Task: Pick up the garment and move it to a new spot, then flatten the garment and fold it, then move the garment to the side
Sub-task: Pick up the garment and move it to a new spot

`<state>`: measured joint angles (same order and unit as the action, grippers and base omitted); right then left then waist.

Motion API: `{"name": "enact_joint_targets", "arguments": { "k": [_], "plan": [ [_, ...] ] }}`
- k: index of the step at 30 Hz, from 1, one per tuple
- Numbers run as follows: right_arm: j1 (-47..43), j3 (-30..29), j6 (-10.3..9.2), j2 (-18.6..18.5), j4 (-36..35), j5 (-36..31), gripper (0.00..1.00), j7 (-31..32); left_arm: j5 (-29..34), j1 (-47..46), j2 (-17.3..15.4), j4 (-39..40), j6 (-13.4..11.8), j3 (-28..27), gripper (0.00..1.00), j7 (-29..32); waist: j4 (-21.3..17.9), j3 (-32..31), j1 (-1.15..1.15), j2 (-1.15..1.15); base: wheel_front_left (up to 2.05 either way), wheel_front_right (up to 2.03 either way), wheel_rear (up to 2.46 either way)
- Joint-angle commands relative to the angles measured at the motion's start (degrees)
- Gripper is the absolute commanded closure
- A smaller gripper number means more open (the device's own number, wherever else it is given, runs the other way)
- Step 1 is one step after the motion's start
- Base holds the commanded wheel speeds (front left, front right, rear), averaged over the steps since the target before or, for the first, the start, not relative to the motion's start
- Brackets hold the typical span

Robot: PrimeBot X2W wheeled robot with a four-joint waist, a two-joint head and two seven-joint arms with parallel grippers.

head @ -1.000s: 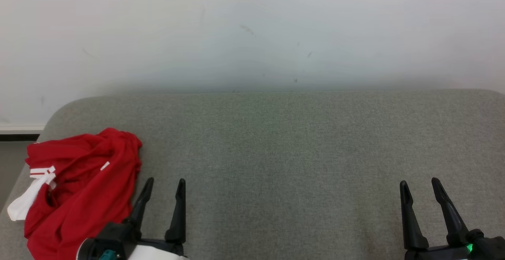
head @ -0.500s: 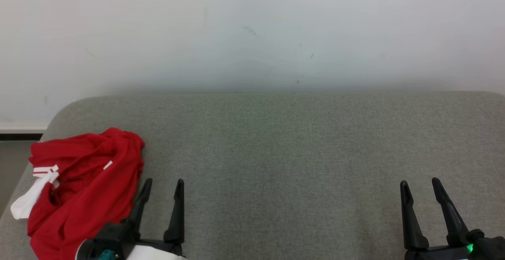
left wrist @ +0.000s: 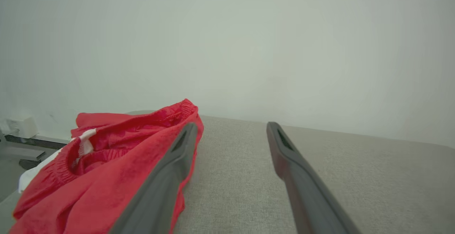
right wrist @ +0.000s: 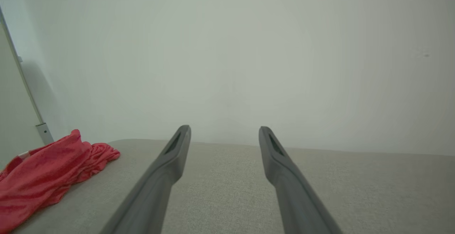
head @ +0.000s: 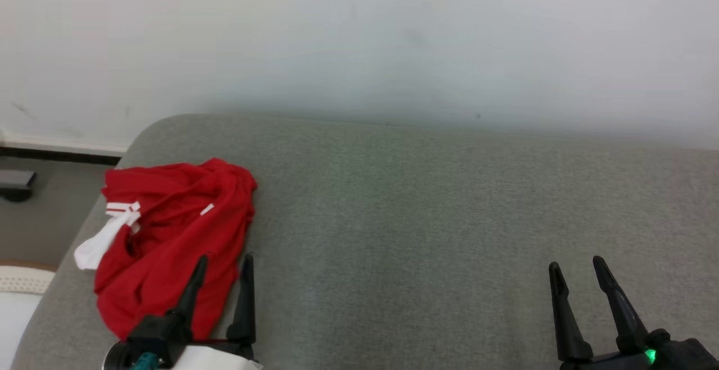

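You've got the red garment (head: 174,235) w/ white trim bunched at 9 o'clock on the grey padded surface (head: 421,218), near its L edge. L end effector (head: 224,257), 7 o'clock: fingers wide, empty, just beside the cloth. R end effector (head: 577,263), 5 o'clock: wide, empty, well apart.
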<state>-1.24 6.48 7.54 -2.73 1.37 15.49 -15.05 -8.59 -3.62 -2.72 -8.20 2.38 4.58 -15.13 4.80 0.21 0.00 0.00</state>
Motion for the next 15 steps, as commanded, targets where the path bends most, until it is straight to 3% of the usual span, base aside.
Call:
{"name": "enact_joint_targets", "arguments": {
  "k": [1,15],
  "plan": [
    [-0.3,0.3,-0.1,-0.3,-0.1,0.2,0.0,-0.2,-0.4,-0.7,-0.3,-0.1,-0.1,0.0,0.0,0.0,3.0,0.3,0.0,0.0,0.0,0.0,0.0],
    [0.5,3.4,-0.1,-0.3,0.8,0.9,0.0,-0.2,-1.5,-0.1,-0.3,-0.7,-0.4,0.1,0.0,0.0,14.5,0.0,0.0,0.0,0.0,0.0,0.0]
  ]
}}
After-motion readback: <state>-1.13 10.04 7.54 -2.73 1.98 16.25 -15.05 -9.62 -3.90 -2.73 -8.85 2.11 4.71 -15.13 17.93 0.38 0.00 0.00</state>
